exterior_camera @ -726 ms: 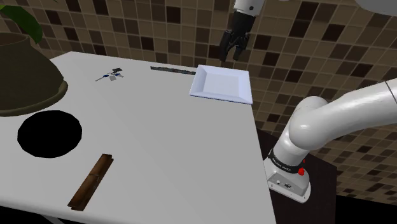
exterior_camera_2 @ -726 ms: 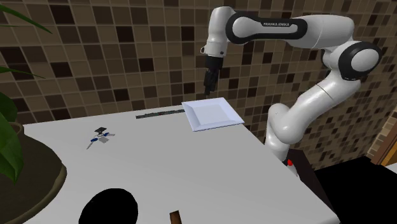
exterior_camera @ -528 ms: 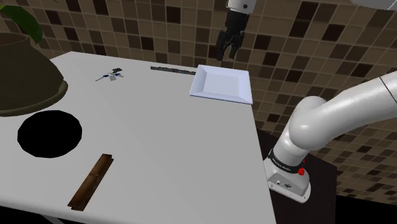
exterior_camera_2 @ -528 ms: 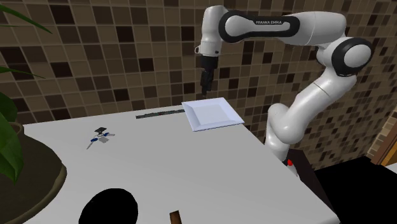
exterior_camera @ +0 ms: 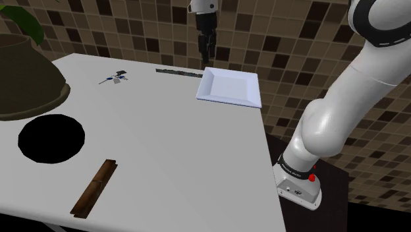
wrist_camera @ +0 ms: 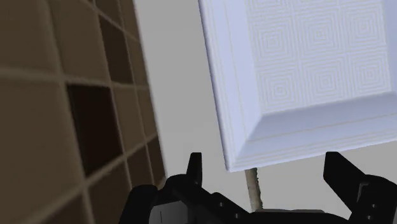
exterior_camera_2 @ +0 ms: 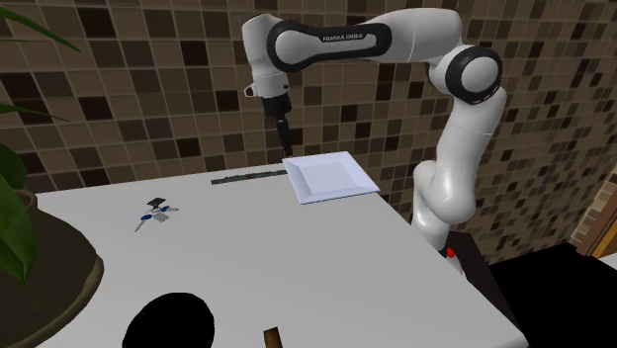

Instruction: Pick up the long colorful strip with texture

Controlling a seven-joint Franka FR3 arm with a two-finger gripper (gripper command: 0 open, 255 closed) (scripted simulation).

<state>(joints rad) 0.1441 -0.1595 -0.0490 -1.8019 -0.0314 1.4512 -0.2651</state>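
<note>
Textured strip (exterior_camera: pixel 178 71) lies flat by the table's (exterior_camera: pixel 164 145) far edge, its long axis running along that edge, one end meeting the white plate's (exterior_camera: pixel 230 89) corner. You see the arm reaching over, the gripper (exterior_camera: pixel 206 58) pointing straight down above that end, fingers spread wide.

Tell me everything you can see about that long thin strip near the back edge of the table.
The strip is long, thin and flat, dark grey with faint mottling, no bright colour showing. It lies on the white table along its far edge. One end reaches a corner of the white square plate; whether they touch is unclear. The open gripper hangs above that end, not touching it.
</note>
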